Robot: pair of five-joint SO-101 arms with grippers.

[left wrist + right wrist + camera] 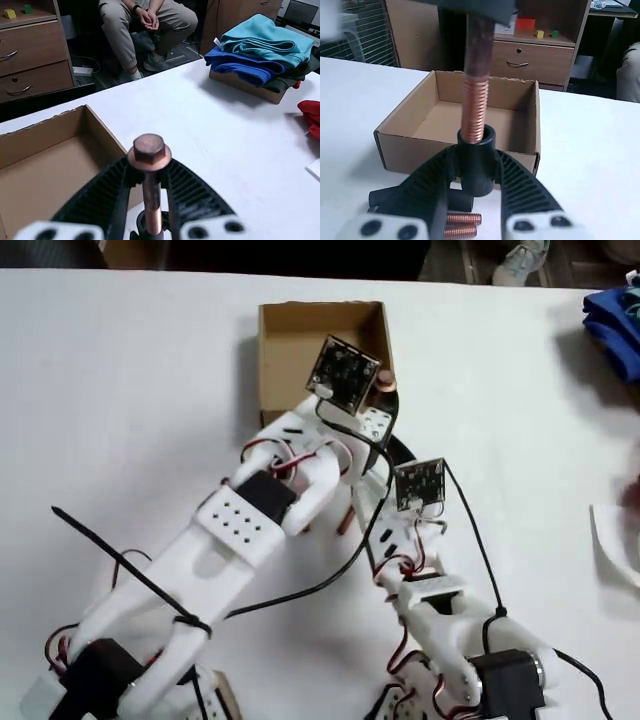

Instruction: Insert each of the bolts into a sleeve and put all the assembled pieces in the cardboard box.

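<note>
My left gripper [149,175] is shut on a copper bolt [149,150], held upright with its hex head up, next to the cardboard box [50,135]. My right gripper [477,167] is shut on a black sleeve [478,172] just in front of the box [420,145]. The bolt's threaded end [474,107] comes down from above and sits in the sleeve's mouth. In the high view both arms meet at the box's [266,350] near right corner, where the bolt head [387,385] shows.
Two loose copper bolts [462,225] and a spare black sleeve [385,197] lie on the table under my right gripper. Folded blue clothes [612,325] sit at the far right, and a white object [612,540] lies at the right edge.
</note>
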